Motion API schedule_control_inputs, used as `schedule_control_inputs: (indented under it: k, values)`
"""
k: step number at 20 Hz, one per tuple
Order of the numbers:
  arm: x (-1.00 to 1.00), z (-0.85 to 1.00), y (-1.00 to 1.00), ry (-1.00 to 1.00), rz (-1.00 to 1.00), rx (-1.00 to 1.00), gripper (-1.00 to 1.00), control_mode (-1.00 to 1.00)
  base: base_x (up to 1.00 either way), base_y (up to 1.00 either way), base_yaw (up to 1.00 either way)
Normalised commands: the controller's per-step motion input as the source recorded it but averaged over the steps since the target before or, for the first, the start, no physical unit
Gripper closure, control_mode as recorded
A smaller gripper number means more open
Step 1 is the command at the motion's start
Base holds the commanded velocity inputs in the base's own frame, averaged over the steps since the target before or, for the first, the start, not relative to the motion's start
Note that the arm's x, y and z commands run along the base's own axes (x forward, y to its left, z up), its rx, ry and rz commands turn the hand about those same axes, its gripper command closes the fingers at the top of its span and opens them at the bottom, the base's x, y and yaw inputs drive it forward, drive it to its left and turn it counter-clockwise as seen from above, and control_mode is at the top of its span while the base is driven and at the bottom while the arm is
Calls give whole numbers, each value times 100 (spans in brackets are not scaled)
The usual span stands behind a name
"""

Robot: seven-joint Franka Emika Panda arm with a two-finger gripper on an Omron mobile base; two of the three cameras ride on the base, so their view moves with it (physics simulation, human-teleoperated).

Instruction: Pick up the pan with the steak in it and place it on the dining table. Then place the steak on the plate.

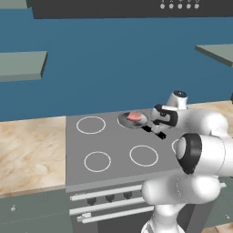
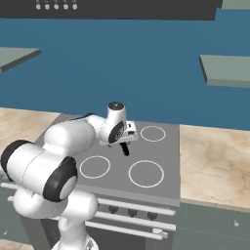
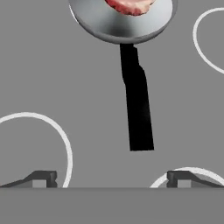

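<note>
Pan (image 3: 120, 22) with steak (image 3: 130, 5) is being hovered over on stove top (image 1: 113, 145); gripper (image 3: 111, 178) is being held apart above handle (image 3: 138, 105).

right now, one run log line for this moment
phase: approach | tool: open, above stove, empty | pan: on stove, handle toward tool | steak: in pan

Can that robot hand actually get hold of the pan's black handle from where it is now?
Probably yes. The fingers stand wide open just above the stove top, and the pan's handle lies bare between them, slightly ahead, with nothing in the way.
</note>
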Motion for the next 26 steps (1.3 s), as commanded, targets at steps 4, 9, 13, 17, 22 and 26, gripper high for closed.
schedule_control_inputs:
  k: [4, 9, 13, 17, 22, 26]
  values:
    - [22, -22, 0, -2, 0, -5, -100, -100, 0, 0, 0]
    - [5, -4, -2, 0, 0, -1, -100, -100, 0, 0, 0]
    - [28, -17, -26, 0, 0, 0, -100, -100, 0, 0, 0]
    - [13, -17, -15, 0, 0, 0, -100, -100, 0, 0, 0]
    - [2, -3, 0, 0, 0, 0, -100, -100, 0, 0, 0]
    - [6, -16, 0, 0, 0, 0, -100, -100, 0, 0, 0]
